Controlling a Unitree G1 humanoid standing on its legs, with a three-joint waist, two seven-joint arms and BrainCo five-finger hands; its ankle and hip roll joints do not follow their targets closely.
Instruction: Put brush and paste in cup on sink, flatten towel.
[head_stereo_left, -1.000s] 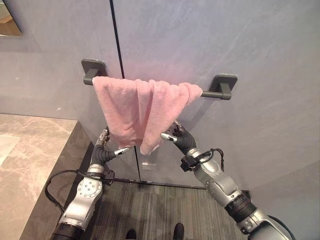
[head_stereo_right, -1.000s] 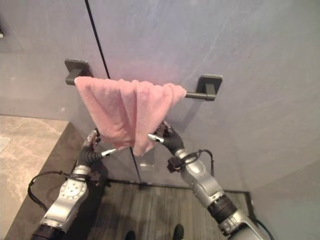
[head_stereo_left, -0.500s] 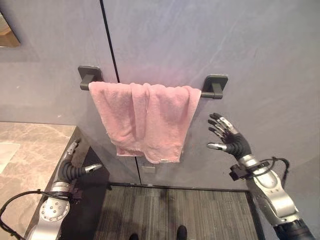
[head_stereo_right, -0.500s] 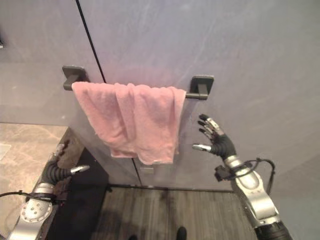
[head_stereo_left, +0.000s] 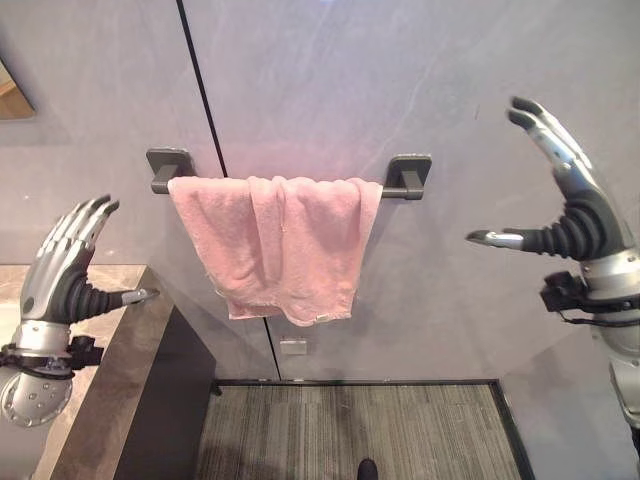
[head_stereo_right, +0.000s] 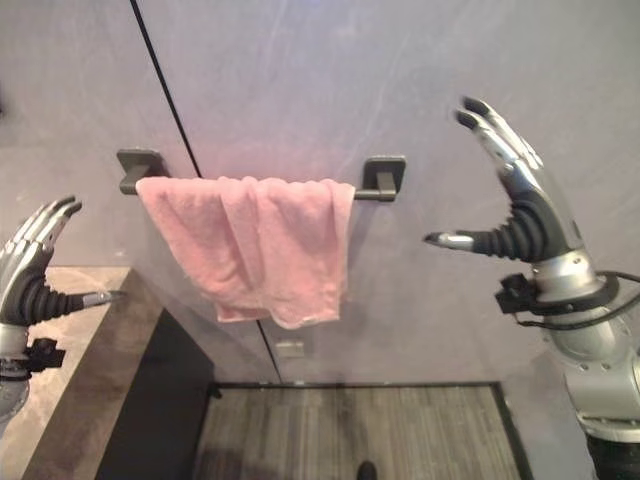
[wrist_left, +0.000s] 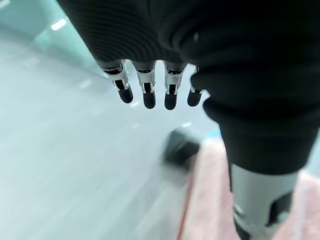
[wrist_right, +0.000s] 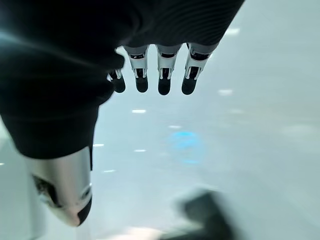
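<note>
Left eye view: a pink towel (head_stereo_left: 280, 245) hangs over a dark wall-mounted rail (head_stereo_left: 395, 185), mostly spread across it but with a bunched vertical fold near the middle and an uneven lower hem. Both robot hands are raised clear of the cloth, the left hand (head_stereo_left: 62, 265) above the stone counter (head_stereo_left: 95, 380) and the right hand (head_stereo_left: 565, 215) well to the other side, each with fingers straight and thumb held out, holding nothing. The towel looks soft, light and limp; pinching its lower corners and drawing them apart would likely flatten it.
</note>
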